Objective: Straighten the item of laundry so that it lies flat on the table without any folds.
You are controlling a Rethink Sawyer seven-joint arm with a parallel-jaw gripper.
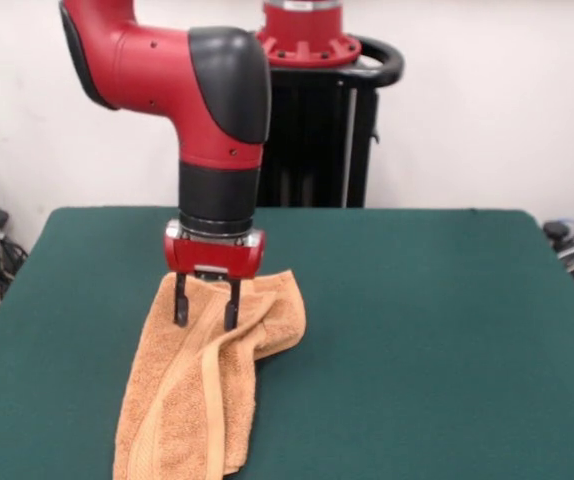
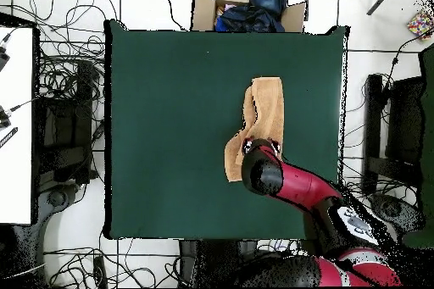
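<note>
Orange towel [image 1: 202, 390] lies bunched in long folds on the green table [image 1: 437, 330] (toward the robot's right side). The gripper [image 1: 206, 318] stands over its end, fingers spread, pinching nothing.

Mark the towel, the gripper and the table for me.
towel [image 1: 182, 400], front view, middle of the folded cloth.
gripper [image 1: 206, 312], front view, midway between its two open fingertips.
table [image 1: 427, 330], front view, bare green top.

Red arm [image 1: 157, 60], black elbow cover; red wrist flange; black gripper [image 1: 206, 305] fingers.
</note>
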